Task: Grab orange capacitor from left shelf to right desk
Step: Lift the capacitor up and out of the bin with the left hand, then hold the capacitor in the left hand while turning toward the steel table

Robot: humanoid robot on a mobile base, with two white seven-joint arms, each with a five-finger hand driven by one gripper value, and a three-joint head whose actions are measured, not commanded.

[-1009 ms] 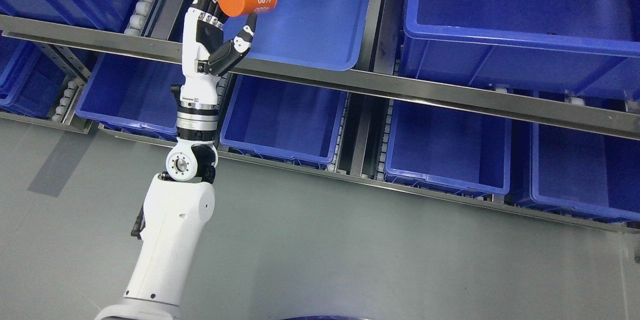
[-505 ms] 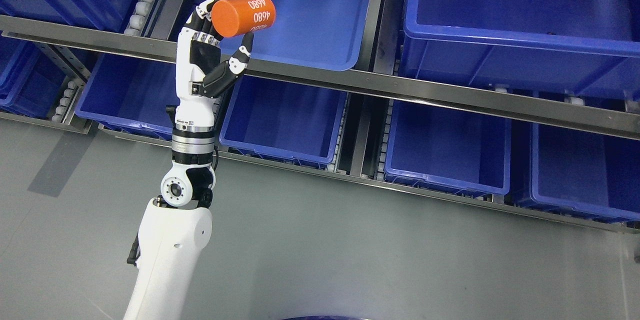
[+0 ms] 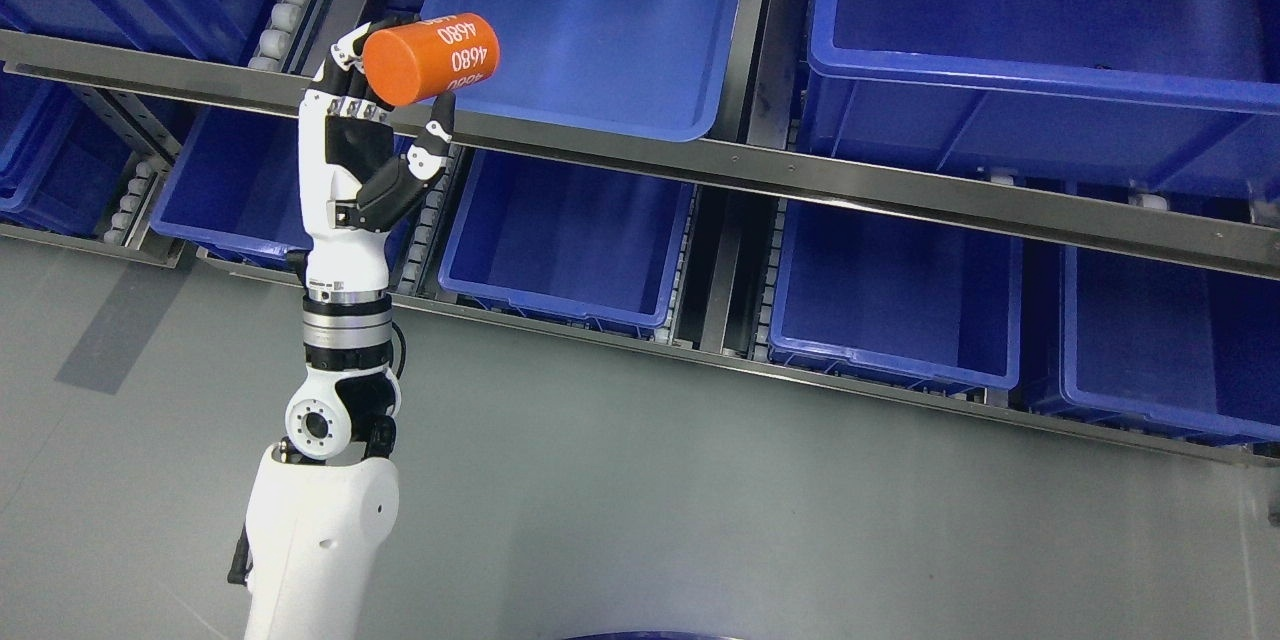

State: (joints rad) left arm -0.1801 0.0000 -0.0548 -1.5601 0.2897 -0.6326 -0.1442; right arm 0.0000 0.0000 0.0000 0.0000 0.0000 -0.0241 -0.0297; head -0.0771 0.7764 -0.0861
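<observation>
My left hand [image 3: 372, 135] is raised in front of the shelf rail [image 3: 700, 160], and behind it I see the shallow blue bin [image 3: 600, 30]; fingers and thumb pinch the orange capacitor [image 3: 431, 58] (white "4680" printed on its side), held tilted just left of that bin's front corner, above the rail

The left hand [image 3: 375, 135] is raised in front of the shelf [image 3: 800, 182], its fingers [image 3: 345, 55] and thumb [image 3: 432, 135] clasping an orange capacitor [image 3: 430, 58] printed 4680. The capacitor lies tilted across the fingertips, above the palm. Just right of the fingers sits a blue bin [image 3: 600, 30]; below the thumb, a lower blue bin [image 3: 570, 240]. Grey floor [image 3: 700, 500] lies beneath the forearm.
</observation>
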